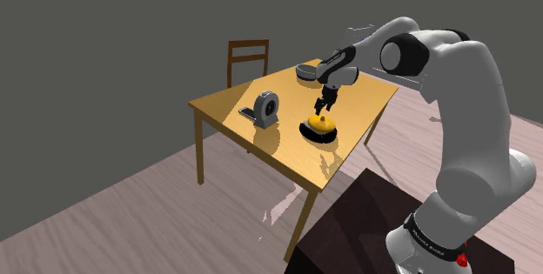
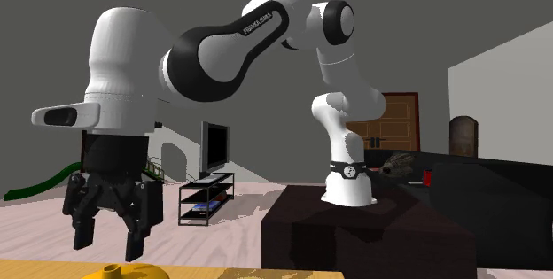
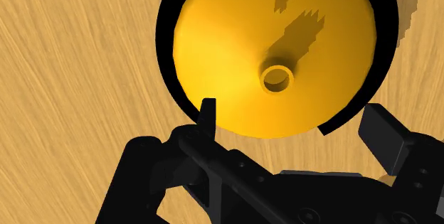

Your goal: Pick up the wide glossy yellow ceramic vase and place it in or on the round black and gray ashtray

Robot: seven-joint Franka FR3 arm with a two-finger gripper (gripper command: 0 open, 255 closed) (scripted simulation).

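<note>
The wooden table (image 1: pixel 222 103) stands in a grey-walled room, with a wooden chair (image 1: pixel 248 55) at its far side. The yellow vase (image 3: pixel 235 52) sits in the round black ashtray (image 3: pixel 165 45), near the table edge closest to the robot's dark stand (image 1: pixel 365 220). The vase is wide and low and stands upright, with a small ringed neck at its top. In the wrist view the ashtray's black rim curves around the vase's left side and shows again as a long arc down its right side.

The gripper (image 1: pixel 320 107) hangs just above the vase and points down at it. Its two black fingers (image 3: pixel 208 116) stand wide apart and hold nothing. The second exterior view shows a clear gap between the fingertips and the top of the vase.

To the shoulder view's left of the vase, a grey round device on a dark base (image 1: pixel 265 110) stands apart from it on the table. A grey bowl (image 1: pixel 306 72) rests at the table's far edge, behind the arm's wrist. In the second exterior view a flat screen on a low shelf (image 2: pixel 213 149) stands far back in the room, to the view's left of the stand.
</note>
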